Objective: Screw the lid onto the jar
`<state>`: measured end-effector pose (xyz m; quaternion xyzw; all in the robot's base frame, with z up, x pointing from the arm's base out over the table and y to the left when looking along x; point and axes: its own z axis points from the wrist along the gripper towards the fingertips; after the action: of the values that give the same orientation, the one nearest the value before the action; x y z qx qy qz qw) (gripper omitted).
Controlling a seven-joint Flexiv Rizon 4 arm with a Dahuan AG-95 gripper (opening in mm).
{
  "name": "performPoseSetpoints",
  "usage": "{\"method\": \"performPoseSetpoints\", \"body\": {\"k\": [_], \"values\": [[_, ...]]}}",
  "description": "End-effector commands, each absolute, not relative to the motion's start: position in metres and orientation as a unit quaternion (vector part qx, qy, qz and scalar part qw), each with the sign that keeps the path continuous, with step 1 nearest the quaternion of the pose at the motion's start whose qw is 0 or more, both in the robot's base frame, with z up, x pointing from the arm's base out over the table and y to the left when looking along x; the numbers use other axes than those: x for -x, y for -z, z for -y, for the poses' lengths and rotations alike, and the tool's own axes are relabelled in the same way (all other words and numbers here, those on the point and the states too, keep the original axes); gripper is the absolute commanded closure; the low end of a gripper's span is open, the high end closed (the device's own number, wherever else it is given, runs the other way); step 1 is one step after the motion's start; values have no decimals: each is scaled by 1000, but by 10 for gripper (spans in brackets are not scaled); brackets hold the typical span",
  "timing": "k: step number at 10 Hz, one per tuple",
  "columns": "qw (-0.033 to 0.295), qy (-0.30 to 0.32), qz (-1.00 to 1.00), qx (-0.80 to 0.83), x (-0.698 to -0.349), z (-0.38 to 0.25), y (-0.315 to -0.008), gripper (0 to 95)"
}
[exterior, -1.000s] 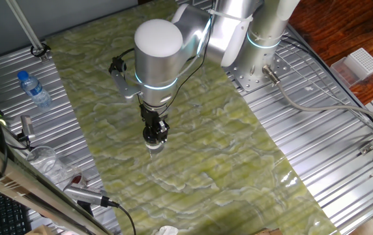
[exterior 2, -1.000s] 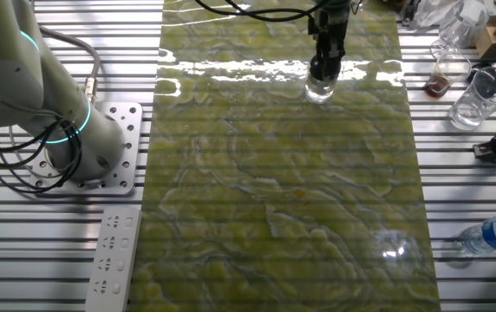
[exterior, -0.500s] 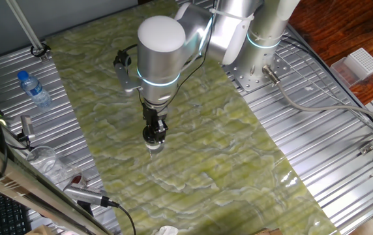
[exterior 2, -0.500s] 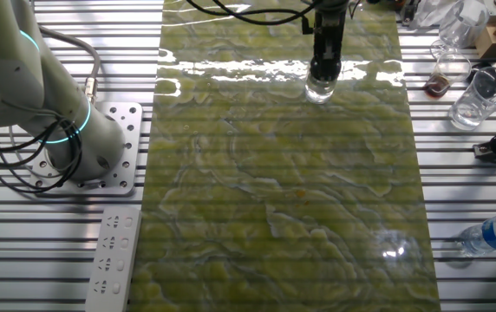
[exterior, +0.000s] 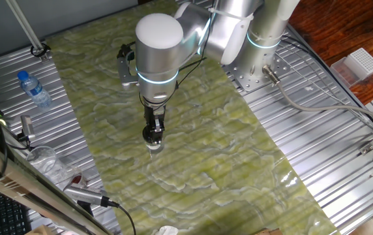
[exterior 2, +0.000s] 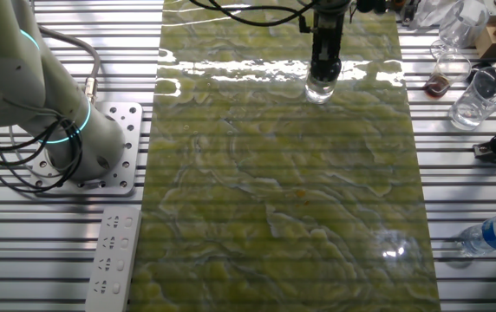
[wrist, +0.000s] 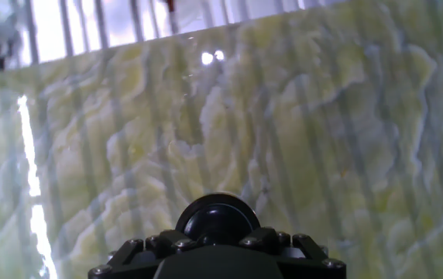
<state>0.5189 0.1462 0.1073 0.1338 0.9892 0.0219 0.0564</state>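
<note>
The tool [exterior: 152,136], clenched on the lid [wrist: 218,218] atop the jar [exterior 2: 319,89], has rotated since before

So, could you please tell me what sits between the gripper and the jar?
Only the lid: the gripper grips it directly atop the jar. The hand view shows the black cap at the fingers; the other fixed view shows the stack.

- The green mat [exterior 2: 283,191] lies open on every side of the jar [exterior 2: 320,87], where the gripper [exterior 2: 323,74] stands.
- Glassware [exterior 2: 476,97] and a water bottle [exterior 2: 495,232] crowd the metal table's [exterior 2: 473,191] right edge.
- The arm's base [exterior 2: 92,143] blocks the left.
</note>
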Motion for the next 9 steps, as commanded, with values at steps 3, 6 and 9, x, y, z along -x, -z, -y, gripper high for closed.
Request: {"method": "performPoseSetpoints", "body": {"k": [3,6,9], "values": [[58,-17,-993,-106,-519,-146,-107,190],[56,-14,-995,-81,-519,-146,-107,190],[55,19,-998,10,-519,-146,-106,190]]}}
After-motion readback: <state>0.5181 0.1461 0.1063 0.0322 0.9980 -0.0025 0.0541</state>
